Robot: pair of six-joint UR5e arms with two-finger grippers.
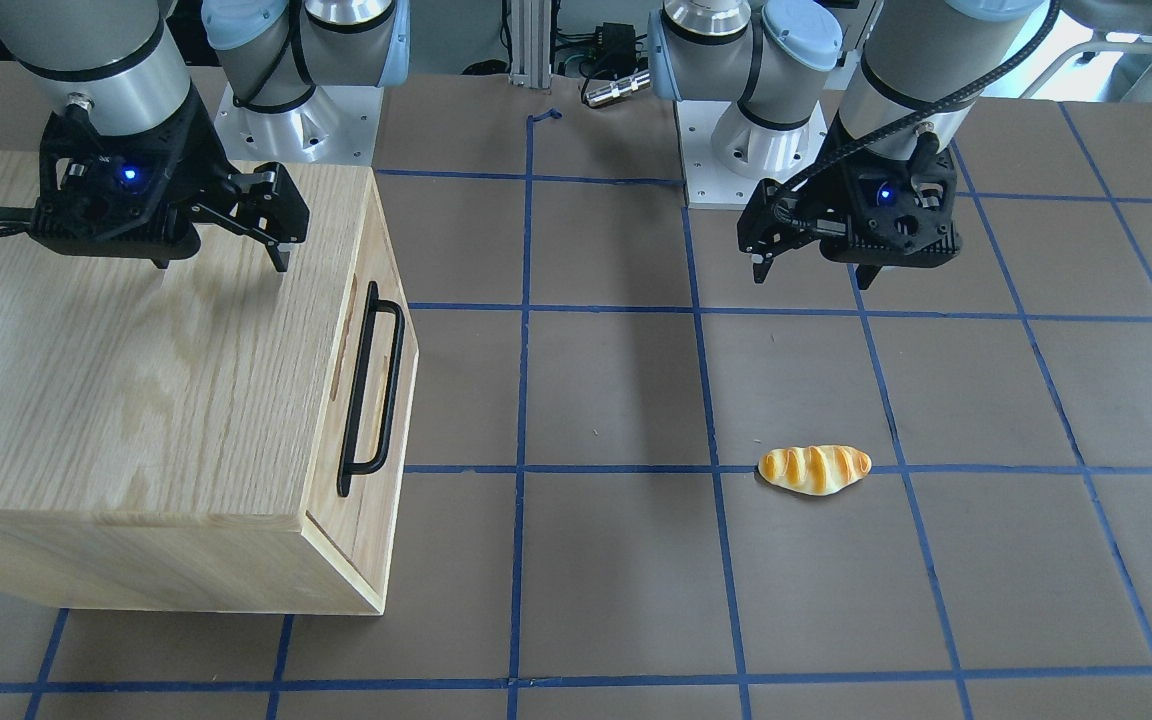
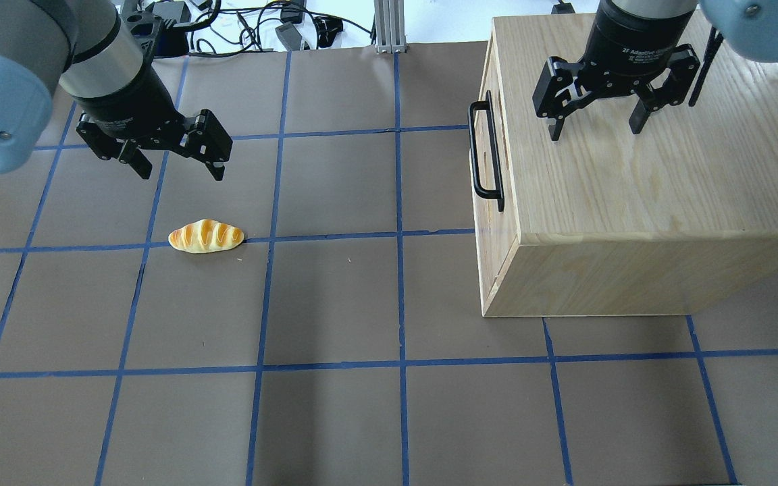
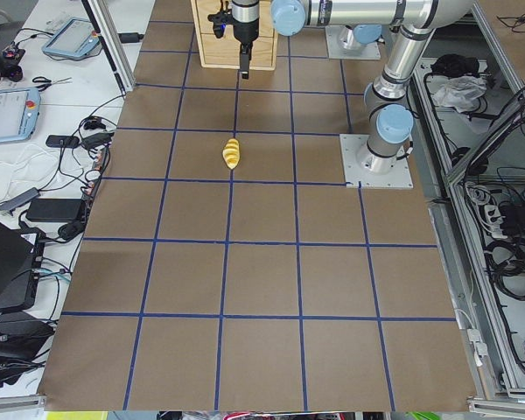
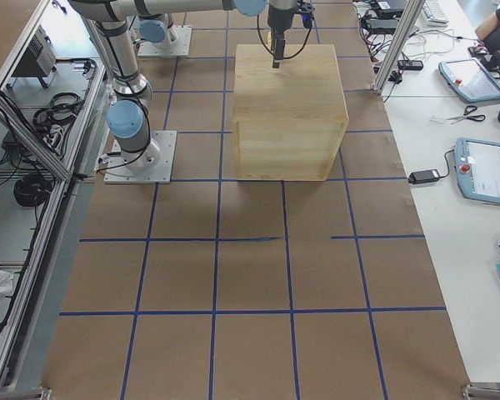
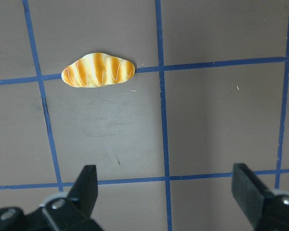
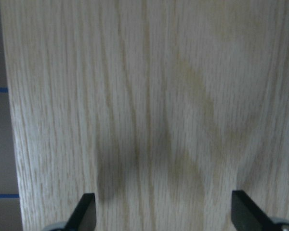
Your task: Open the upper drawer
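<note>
A light-oak cabinet [image 2: 632, 182] stands on the table. The upper drawer [image 1: 366, 265] is shut, its front flush with the cabinet and facing the table's middle. Its long black bar handle [image 1: 373, 390] also shows in the overhead view [image 2: 485, 152]. My right gripper [image 2: 595, 131] hangs open and empty over the cabinet's top, behind the handle side; it also shows in the front view [image 1: 221, 265]. The right wrist view shows mostly the oak top [image 6: 149, 96]. My left gripper [image 2: 180, 173] is open and empty above the bare table, far from the cabinet; it also shows in the front view [image 1: 812, 278].
A toy bread roll [image 2: 205, 235] lies on the brown, blue-taped table just ahead of my left gripper, and shows in the left wrist view [image 5: 98, 70]. Cables and tablets lie on benches beyond the table's ends [image 3: 9, 114].
</note>
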